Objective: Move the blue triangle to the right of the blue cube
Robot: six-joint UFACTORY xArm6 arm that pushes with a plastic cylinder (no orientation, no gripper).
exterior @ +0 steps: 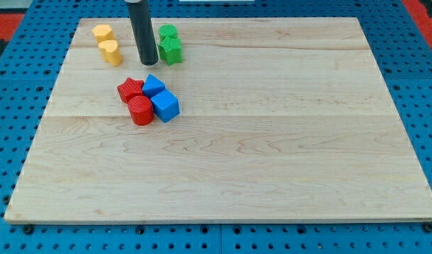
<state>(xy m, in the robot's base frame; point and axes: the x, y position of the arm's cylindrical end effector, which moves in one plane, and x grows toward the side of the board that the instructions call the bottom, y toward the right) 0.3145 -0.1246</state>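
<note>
The blue triangle (153, 85) lies on the wooden board in the upper left part of the view, touching the blue cube (165, 106), which sits just below and to its right. A red star-shaped block (130, 89) touches the triangle's left side, and a red cylinder (140, 111) sits left of the cube. My tip (147, 61) is the lower end of the dark rod, a short way above the blue triangle in the view, apart from it.
Two yellow blocks (102, 32) (111, 51) stand left of the rod near the view's top. Two green blocks (168, 33) (171, 51) stand right of the rod. The wooden board (272, 141) lies on a blue perforated surface.
</note>
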